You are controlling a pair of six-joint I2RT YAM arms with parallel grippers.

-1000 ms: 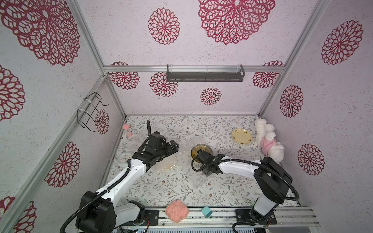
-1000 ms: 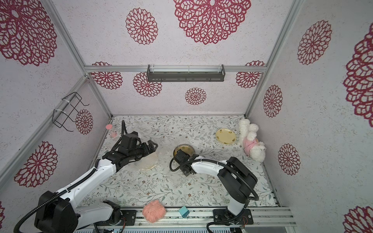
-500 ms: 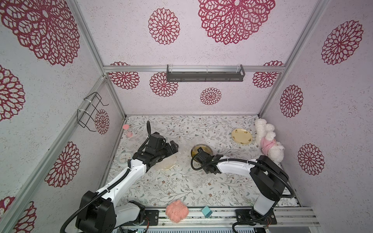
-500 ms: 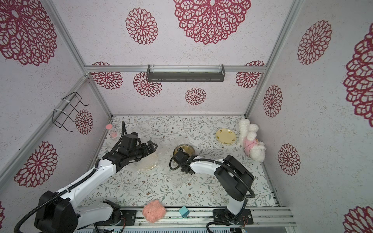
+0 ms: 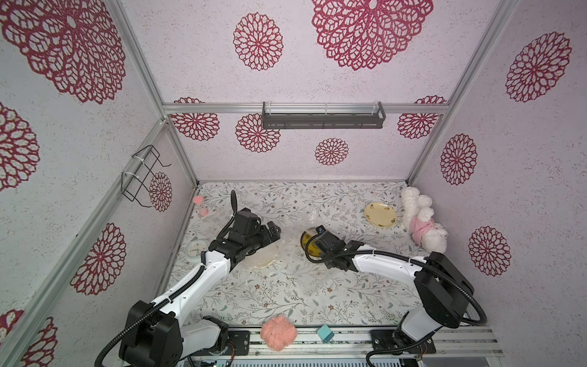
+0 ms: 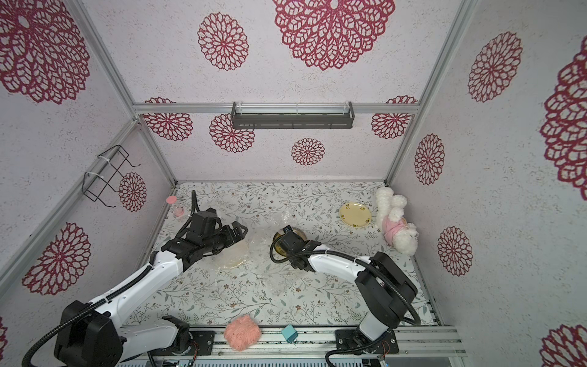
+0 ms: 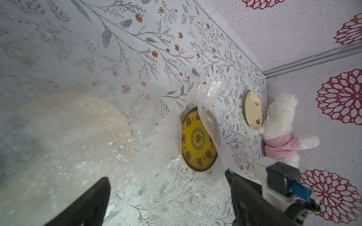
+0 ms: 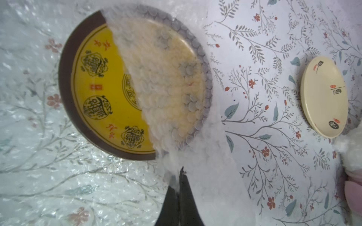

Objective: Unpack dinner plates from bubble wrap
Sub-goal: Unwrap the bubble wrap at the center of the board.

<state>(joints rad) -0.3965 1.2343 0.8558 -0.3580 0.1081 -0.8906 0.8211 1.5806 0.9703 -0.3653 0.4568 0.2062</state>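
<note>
A bright yellow dinner plate [image 8: 101, 88] with a dark rim lies mid-table, half under a flap of bubble wrap [image 8: 166, 78]. My right gripper [image 8: 181, 170] is shut on that flap's edge beside the plate's rim; in both top views it [image 5: 317, 235] hangs over the plate [image 5: 307, 246]. A bare cream plate [image 5: 380, 215] sits at the back right. Another pale plate [image 7: 64, 127] lies under the wrap [image 7: 137, 156]. My left gripper [image 7: 166, 176] hovers open above that sheet, holding nothing [image 5: 273, 232].
A white plush toy [image 5: 419, 222] leans on the right wall by the cream plate. A round white clock [image 5: 197, 249] and a small pink-topped object [image 5: 200, 206] sit by the left wall. A pink pompom [image 5: 279, 332] and teal block [image 5: 325, 333] rest on the front rail.
My right gripper has closed on the edge of the bubble wrap at the yellow plate. The left arm has stayed still and open.
</note>
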